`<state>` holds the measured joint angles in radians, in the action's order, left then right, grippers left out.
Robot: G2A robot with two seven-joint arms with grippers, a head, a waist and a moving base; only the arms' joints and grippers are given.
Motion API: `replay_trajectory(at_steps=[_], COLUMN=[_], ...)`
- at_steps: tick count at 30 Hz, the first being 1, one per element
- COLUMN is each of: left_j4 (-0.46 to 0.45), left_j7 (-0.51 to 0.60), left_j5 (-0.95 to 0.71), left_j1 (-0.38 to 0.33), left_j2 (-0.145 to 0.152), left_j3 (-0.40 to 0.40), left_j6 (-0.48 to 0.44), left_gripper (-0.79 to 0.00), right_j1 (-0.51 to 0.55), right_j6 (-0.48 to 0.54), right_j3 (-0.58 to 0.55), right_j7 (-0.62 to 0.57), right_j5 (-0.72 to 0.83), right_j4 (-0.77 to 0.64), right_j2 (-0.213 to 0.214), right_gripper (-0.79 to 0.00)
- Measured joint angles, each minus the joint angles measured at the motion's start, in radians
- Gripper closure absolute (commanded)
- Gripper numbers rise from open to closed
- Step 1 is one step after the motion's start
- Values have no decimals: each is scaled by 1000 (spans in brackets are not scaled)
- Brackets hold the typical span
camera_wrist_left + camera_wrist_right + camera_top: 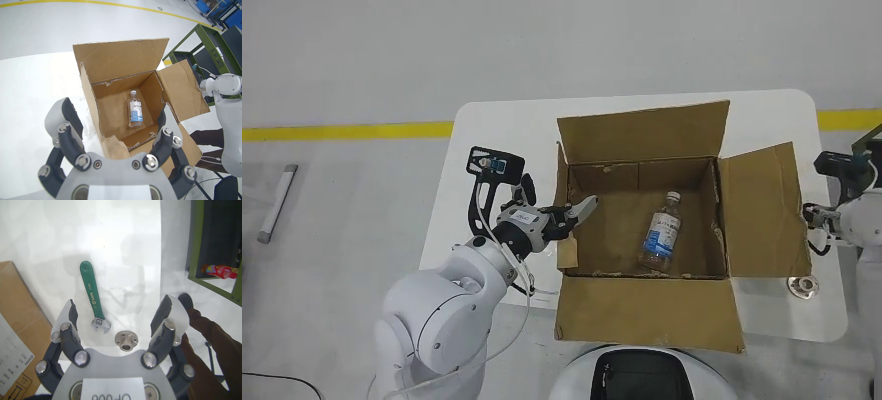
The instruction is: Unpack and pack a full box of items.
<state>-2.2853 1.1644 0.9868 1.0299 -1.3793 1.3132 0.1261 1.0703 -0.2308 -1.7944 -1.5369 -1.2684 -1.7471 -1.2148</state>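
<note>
A: Bottle (pixel 662 232), where is it?
B: Lying flat on the floor of the box (pixel 642 310), cap toward the far wall. The box stands on the table (pixel 502 130) with its flaps open.
A: Left gripper (pixel 115 105)?
B: Fingers spread, nothing held, just outside the box's left wall.
A: Right gripper (pixel 119 301)?
B: Spread too and empty, above a wrench (pixel 92 296) and a flange (pixel 126 341) on the table right of the box.

White table (pixel 504 135) — box (pixel 644 132), wrench (pixel 92 296), flange (pixel 126 341).
</note>
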Motion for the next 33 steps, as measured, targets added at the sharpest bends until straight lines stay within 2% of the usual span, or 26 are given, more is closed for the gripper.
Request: replay_trajectory(at_steps=[9,16,24,29,30,31,33], left_j4=[0,0,0,0,0,0,0], left_j7=[0,0,0,0,0,0,0], left_j5=[0,0,0,0,0,0,0], left_j1=[0,0,0,0,0,0,0], left_j2=[0,0,0,0,0,0,0], left_j3=[0,0,0,0,0,0,0], left_j6=[0,0,0,0,0,0,0], left_gripper=[-785,-785,-785,-785,-785,-785,-785], right_j1=[-116,-117,-116,-80,-78,-77,-75], right_j6=[-20,-45,-44,-27,-26,-27,-31], right_j3=[82,136,136,141,141,140,139], right_j7=[1,1,1,29,24,19,10], right_j5=[108,98,99,83,76,71,68], right_j4=[169,144,144,102,93,86,76], right_j2=[43,86,86,89,90,91,93], right_gripper=[-785,-785,-785,-785,-693,-416,-360])
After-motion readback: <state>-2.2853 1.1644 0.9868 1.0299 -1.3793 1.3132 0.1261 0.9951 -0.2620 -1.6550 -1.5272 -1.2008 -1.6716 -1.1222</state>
